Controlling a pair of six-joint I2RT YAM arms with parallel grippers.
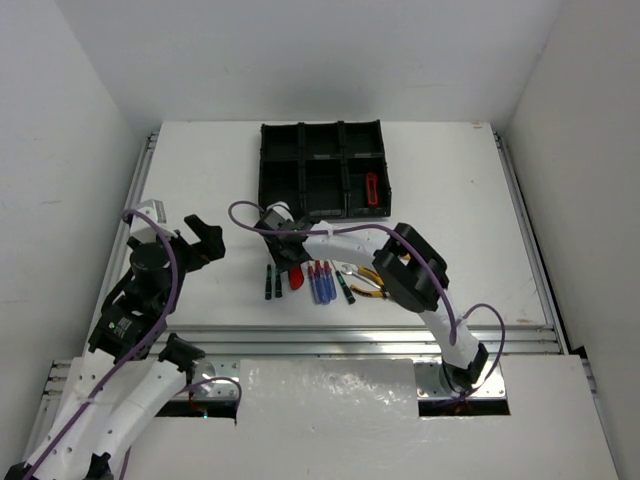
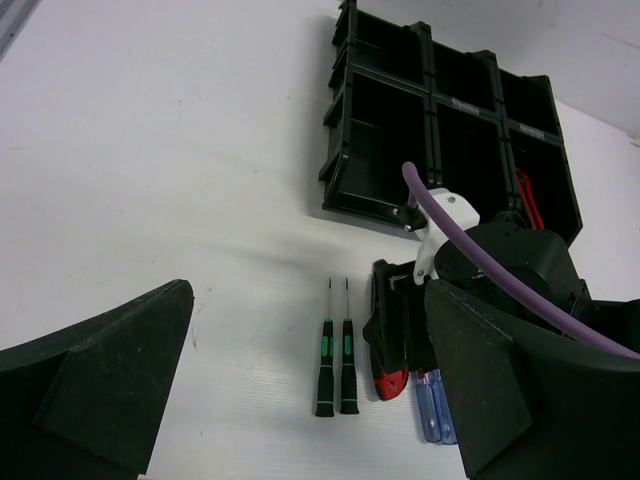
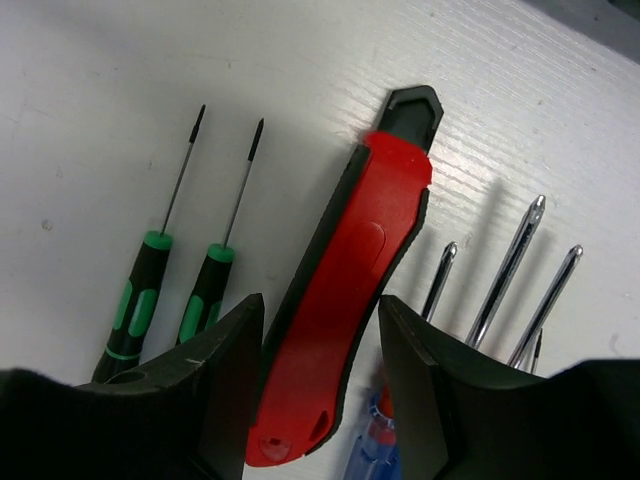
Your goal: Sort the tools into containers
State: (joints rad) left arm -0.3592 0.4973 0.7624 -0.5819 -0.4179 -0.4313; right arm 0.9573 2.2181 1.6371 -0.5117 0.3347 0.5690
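"Red plastic with a black edge, that cutter [image 3: 375,215]. The right gripper [image 3: 322,345] stands astride its handle, jaws apart, not pinching yet, I'd say."

"Tight spot. A crooked squeeze could skid it into the green-black screwdrivers [image 3: 150,290] just beside, or the blue screwdrivers [image 3: 510,265]."

"Slim, slippery-looking thing. It lies flat on the table [image 1: 450,200], near the tray [image 1: 264,170]."
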